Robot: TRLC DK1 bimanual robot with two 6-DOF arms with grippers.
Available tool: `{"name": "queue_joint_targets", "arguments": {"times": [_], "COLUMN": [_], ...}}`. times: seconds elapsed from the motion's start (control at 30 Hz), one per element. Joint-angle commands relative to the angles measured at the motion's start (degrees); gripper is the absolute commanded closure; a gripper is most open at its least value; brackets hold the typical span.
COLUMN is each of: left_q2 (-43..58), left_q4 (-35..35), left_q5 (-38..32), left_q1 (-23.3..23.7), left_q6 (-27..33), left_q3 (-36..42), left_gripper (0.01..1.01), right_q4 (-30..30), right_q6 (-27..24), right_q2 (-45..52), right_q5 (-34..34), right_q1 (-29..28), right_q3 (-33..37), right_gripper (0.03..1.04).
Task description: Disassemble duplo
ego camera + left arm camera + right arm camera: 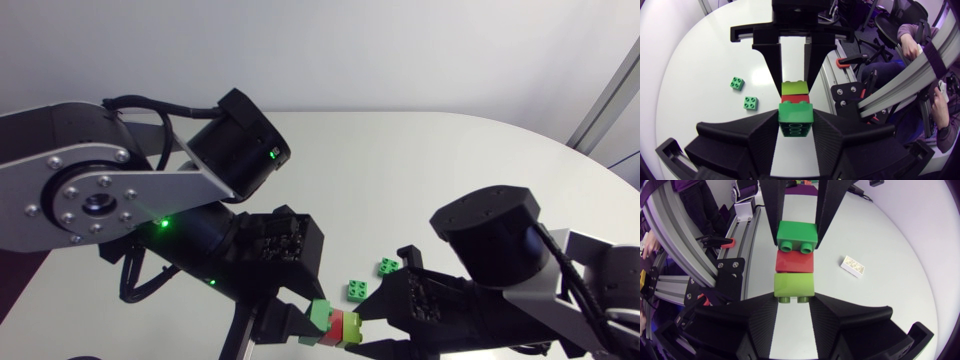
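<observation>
Now both of our grippers grasp the same stack of three plastic building bricks (336, 323), which stretches in a row from one gripper to the other. Our left gripper (795, 126) is clenched on the dark green plastic brick (796, 119) at its end of the row, and both broad black fingers press against the sides of this brick. Our right gripper (794, 299) is clenched in the same way on the lime green plastic brick (794, 286) at the opposite end. The red plastic brick (795, 261) sits in the middle, joined to both green ones. The two grippers face each other, with their fingertips close together.

Ahead of the left gripper and off to one side of the row, two small bright green square plastic bricks (737, 83) lie on the white table (430, 150). They are near each other but do not touch. Ahead of the right gripper, also to the side of the row, a small white studded plastic brick (852, 265) lies on the table, apart from the row. The row hangs above the table.
</observation>
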Motion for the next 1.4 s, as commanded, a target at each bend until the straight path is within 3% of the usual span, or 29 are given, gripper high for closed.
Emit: {"name": "queue_joint_targets", "arguments": {"times": [0.0, 0.2, 0.37, 0.57, 0.9, 0.93, 1.1, 1.13, 1.23, 1.37], "left_q2": [1.1, 0.7, -0.7, -2.9, -5.6, -5.7, -5.3, -5.2, -5.0, -4.3], "left_q4": [-3.3, -3.4, -2.5, 6.5, 13.1, 13.4, 14.1, 14.1, 14.0, 13.5], "left_q5": [0.3, 0.0, -1.8, -5.5, -6.4, -6.4, -6.4, -6.4, -6.5, -6.7], "left_q1": [-0.3, 0.7, 1.2, -0.2, 0.9, 0.9, 0.8, 0.9, 1.2, 1.7], "left_q6": [1.1, 1.6, 1.5, -3.6, -7.9, -8.0, -7.8, -7.7, -7.6, -7.1], "left_q3": [0.8, 0.6, -0.9, -5.2, -9.2, -9.5, -9.7, -9.6, -9.0, -8.4], "left_gripper": [0.743, 0.743, 0.741, 0.739, 0.738, 0.738, 0.738, 0.738, 0.738, 0.738], "right_q4": [-3.0, -3.5, 6.7, 17.4, 20.2, 20.0, 18.2, 17.4, 15.8, 10.3], "right_q6": [-3.3, -6.8, -6.0, -1.2, 2.0, 2.2, 2.3, 2.3, 2.0, 0.2], "right_q2": [-0.9, -1.2, 8.2, 29.2, 47.1, 48.1, 47.8, 46.5, 39.5, 25.7], "right_q5": [1.2, 0.8, 0.7, 6.3, 13.1, 13.1, 13.0, 12.3, 8.5, -2.0], "right_q1": [0.2, -5.0, -13.2, -14.3, -14.1, -14.2, -15.6, -16.0, -18.5, -22.7], "right_q3": [-2.7, -3.4, -0.6, 7.7, 17.8, 18.3, 18.3, 18.0, 15.7, 11.5], "right_gripper": [0.81, 0.81, 0.81, 0.8, 0.79, 0.74, 0.15, 0.08, 0.07, 0.07]}}
